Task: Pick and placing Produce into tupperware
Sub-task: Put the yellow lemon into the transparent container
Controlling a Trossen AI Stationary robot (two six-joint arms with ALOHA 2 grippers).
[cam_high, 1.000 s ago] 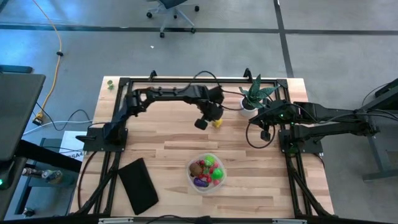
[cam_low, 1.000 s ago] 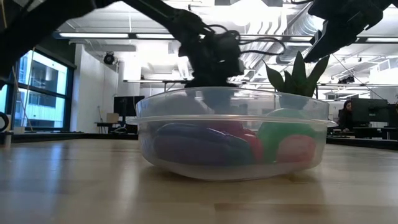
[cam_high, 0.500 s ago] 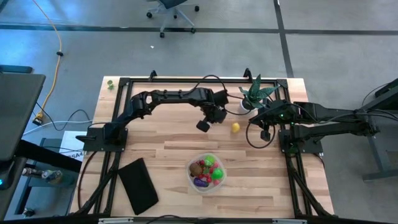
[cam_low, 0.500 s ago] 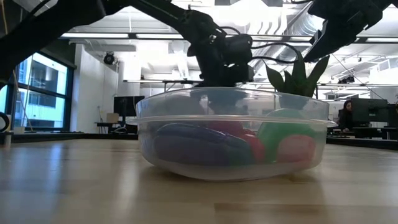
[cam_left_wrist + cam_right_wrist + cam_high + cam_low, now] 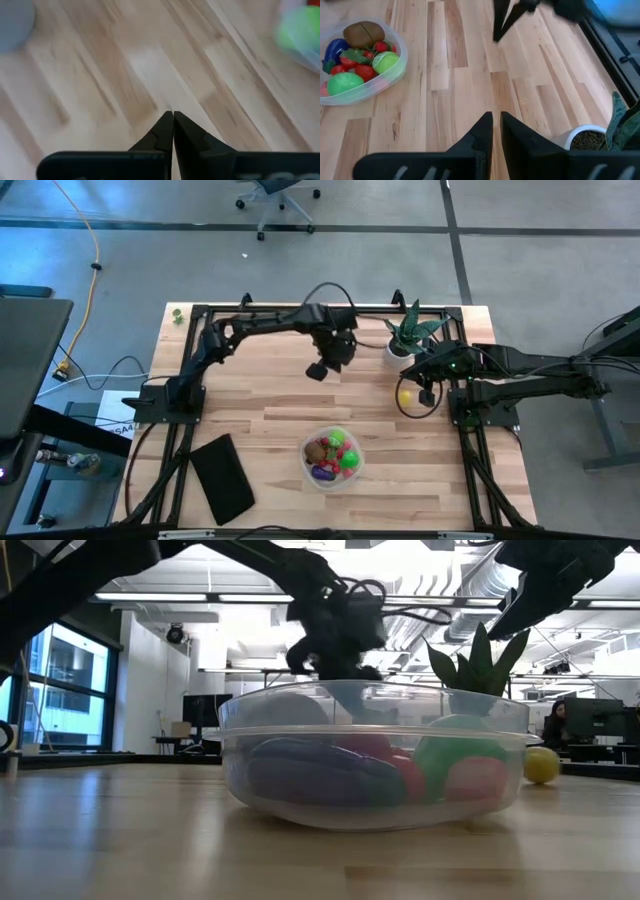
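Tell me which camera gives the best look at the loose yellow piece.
The high view: the yellow piece lies on bare wood beside the right arm, outside the tupperware. The low view shows it only small, beside the container's edge. Neither wrist view shows it.

You have open desk [image 5: 270,410] between the left gripper [image 5: 316,370] and the tupperware [image 5: 333,457], with nothing lying there. At the far right, the potted plant [image 5: 405,340] crowds the corner, the right gripper [image 5: 426,394] hangs just beside it, and the yellow produce piece [image 5: 404,395] lies close by. The black rectangle [image 5: 222,477] occupies the near left.
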